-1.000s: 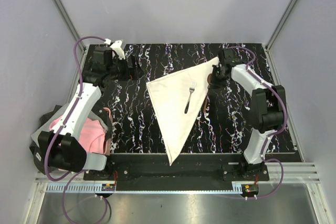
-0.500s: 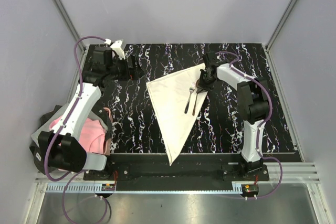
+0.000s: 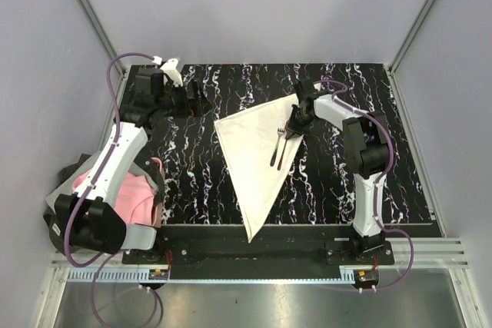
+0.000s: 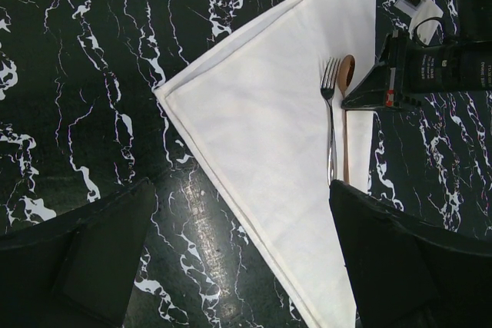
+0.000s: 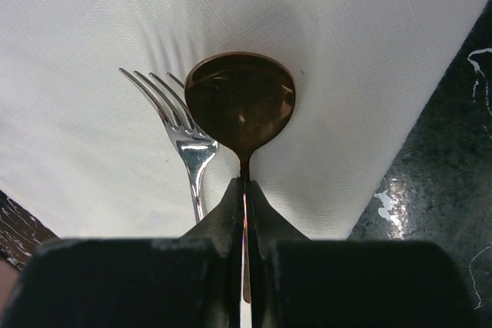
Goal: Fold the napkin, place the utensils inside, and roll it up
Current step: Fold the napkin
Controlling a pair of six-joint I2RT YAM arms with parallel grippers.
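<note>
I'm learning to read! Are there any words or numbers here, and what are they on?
White print on the black block of the right wrist: too small and blurred to read.
No writing on the napkin, fork, spoon or table.

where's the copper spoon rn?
Top view, right of centre: copper spoon at the right edge of the napkin, right of the fork, neck pinched in the right gripper.

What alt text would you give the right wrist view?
The right gripper, shut on the thin handle of a copper-brown spoon, holds its bowl over the cream napkin. A silver fork lies on the napkin close beside the spoon; black marbled table shows at the right edge.
</note>
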